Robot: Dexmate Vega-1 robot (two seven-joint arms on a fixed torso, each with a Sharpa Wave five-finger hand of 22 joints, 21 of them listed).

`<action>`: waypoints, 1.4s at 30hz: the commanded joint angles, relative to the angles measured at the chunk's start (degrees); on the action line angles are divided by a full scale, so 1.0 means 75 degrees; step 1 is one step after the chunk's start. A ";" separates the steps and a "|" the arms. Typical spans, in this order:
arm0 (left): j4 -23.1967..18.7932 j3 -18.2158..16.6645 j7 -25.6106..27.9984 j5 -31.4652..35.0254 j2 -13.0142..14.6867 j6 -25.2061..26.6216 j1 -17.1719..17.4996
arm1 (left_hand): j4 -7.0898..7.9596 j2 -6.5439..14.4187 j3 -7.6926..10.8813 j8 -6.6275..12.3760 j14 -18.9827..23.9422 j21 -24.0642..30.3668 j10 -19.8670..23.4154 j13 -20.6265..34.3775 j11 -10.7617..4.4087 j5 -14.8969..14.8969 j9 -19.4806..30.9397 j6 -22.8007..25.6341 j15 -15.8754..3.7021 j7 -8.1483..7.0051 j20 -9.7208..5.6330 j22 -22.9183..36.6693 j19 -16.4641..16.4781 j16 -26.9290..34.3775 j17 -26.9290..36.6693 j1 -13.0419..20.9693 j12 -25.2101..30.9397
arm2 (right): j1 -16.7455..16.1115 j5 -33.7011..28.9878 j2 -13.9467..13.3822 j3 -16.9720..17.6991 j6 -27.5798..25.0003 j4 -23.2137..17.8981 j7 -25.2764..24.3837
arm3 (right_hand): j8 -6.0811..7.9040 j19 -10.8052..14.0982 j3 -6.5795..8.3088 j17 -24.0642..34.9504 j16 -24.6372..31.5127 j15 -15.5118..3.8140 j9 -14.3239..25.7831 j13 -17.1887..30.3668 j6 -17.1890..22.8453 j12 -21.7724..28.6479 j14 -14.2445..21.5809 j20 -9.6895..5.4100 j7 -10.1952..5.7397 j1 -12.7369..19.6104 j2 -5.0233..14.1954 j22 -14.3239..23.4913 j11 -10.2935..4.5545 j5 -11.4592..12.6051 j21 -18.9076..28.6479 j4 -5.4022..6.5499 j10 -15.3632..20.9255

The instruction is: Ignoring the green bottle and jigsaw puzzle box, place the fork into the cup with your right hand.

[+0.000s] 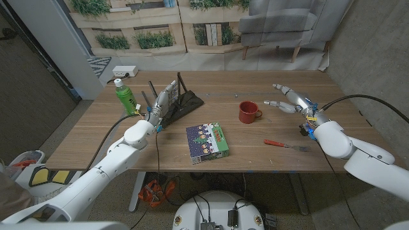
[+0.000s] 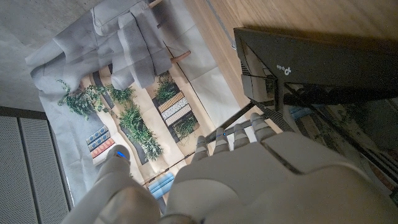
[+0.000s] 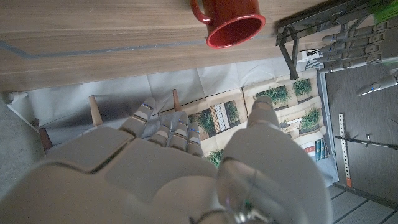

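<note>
**Still on the table: one fork, one cup, right hand holding nothing**

Some lettering shows: a small white logo on the black router point(image 2: 311, 68) in the left wrist view, too small to read. The green bottle point(image 1: 125, 97) carries a label and the jigsaw puzzle box point(image 1: 208, 141) a printed picture, but no words on either can be made out.

Counted, the wooden table point(image 1: 255, 86) bears one red cup point(image 1: 248, 112), one fork point(image 1: 287, 144) with a red handle, one bottle, one puzzle box and one router.

Taking the cup as the landmark: the fork lies flat on the table nearer the robot and to the cup's right, well apart from it. The right hand point(image 1: 295, 102) hovers to the right of the cup, fingers spread apart, gripping nothing. The puzzle box lies to the cup's left and nearer the robot. The router stands further left, the left hand point(image 1: 163, 102) is against it with fingers raised, and that hand grips nothing. The bottle stands leftmost.
</note>
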 commanded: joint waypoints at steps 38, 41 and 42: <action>0.0210 0.0053 -0.0140 -0.0049 -0.0044 -0.0020 -0.0163 | -0.0095 0.0078 0.0017 0.0046 -0.0247 0.0056 -0.0013 0.0032 0.0044 -0.0001 0.0022 0.0076 -0.0228 0.0014 -0.0276 0.0034 0.0069 0.0022 0.0018 0.0081 0.0002 | -0.0750 -0.0821 -0.0290 0.0402 -0.0940 -0.0843 0.0229 | 0.0014 0.0187 0.0050 0.0062 0.0015 -0.0523 0.0034 0.0079 0.0359 0.0167 0.0176 -0.0067 0.0052 0.0004 0.0062 0.0015 0.0073 -0.0020 -0.0012 0.0156 0.0556; 0.0172 0.0054 -0.0142 -0.0046 -0.0023 0.0007 -0.0157 | -0.0096 0.0079 0.0017 0.0049 -0.0248 0.0057 -0.0008 0.0032 0.0047 -0.0001 0.0022 0.0084 -0.0224 0.0017 -0.0273 0.0034 0.0072 0.0022 0.0018 0.0082 0.0003 | -0.0750 -0.0933 -0.0322 0.0367 -0.1040 -0.0892 0.0261 | 0.0012 0.0194 0.0051 0.0062 0.0021 -0.0527 0.0034 0.0083 0.0364 0.0170 0.0198 -0.0062 0.0049 0.0005 0.0062 0.0015 0.0065 -0.0020 -0.0012 0.0156 0.0564; 0.0166 0.0052 -0.0142 -0.0049 -0.0021 0.0007 -0.0154 | -0.0096 0.0079 0.0017 0.0048 -0.0248 0.0055 -0.0011 0.0032 0.0042 -0.0001 0.0022 0.0084 -0.0224 0.0017 -0.0269 0.0034 0.0069 0.0022 0.0018 0.0082 0.0002 | -0.0752 -0.0969 -0.0328 0.0358 -0.1062 -0.0904 0.0262 | 0.0014 0.0198 0.0051 0.0061 0.0022 -0.0527 0.0034 0.0085 0.0374 0.0169 0.0205 -0.0065 0.0047 0.0007 0.0060 0.0015 0.0062 -0.0020 -0.0012 0.0154 0.0564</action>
